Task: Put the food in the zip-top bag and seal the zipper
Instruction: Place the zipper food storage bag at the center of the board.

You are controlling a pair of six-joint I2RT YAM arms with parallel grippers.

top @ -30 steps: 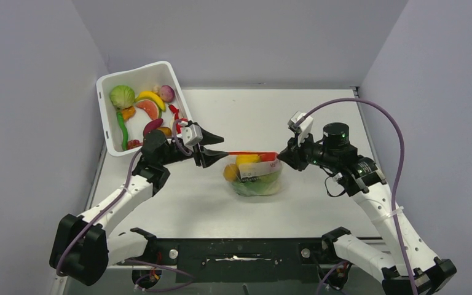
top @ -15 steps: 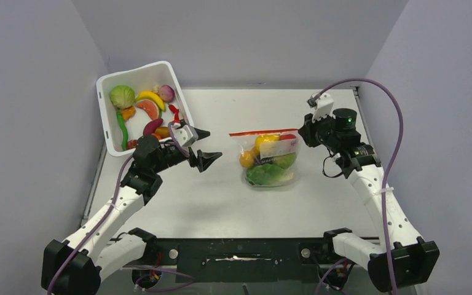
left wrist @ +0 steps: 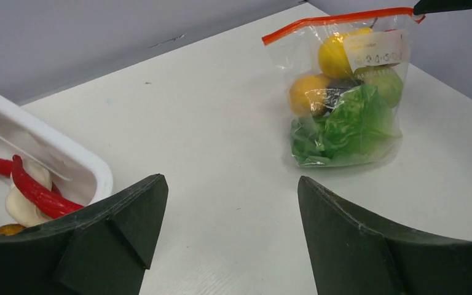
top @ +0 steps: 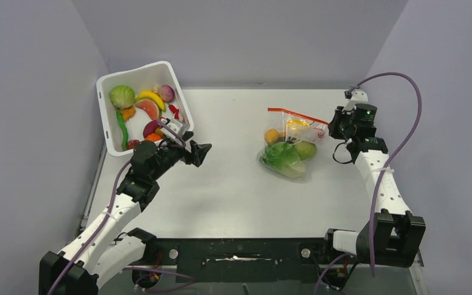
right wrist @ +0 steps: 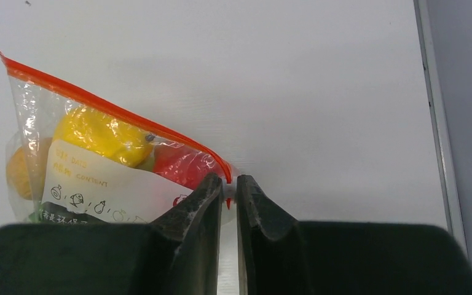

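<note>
the zip-top bag (top: pixel 290 142), clear, soft and crinkled, is sitting right of centre in the top view, its bottom resting on the worktop (top: pixel 233 190). the zipper (top: pixel 298 115), a thin red-orange strip, is running along its upper edge and sloping down toward the right tool (right wrist: pixel 228 184), whose dark, wedge-shaped fingers (right wrist: pixel 190 215) are clenching the strip's end corner. inside the bag, ruffled green lettuce (left wrist: pixel 344 126) is pressing against the film beneath a glossy yellow fruit (right wrist: pixel 101 132) and a round orange fruit (left wrist: pixel 307 95); a white printed label (right wrist: pixel 98 184) is showing on the film. the left tool (left wrist: pixel 227 203) is hanging released, its matte black jaws spread wide around nothing, left of centre in the top view, just beside the white, rigid, rectangular tub (top: pixel 104 120). a smooth red chilli (left wrist: pixel 37 193) is lying in that tub among other toy produce (top: pixel 123 96). the worktop is looking matte white and smooth, and plain pale lilac-grey walls (top: pixel 239 37) are enclosing it on three sides.
</note>
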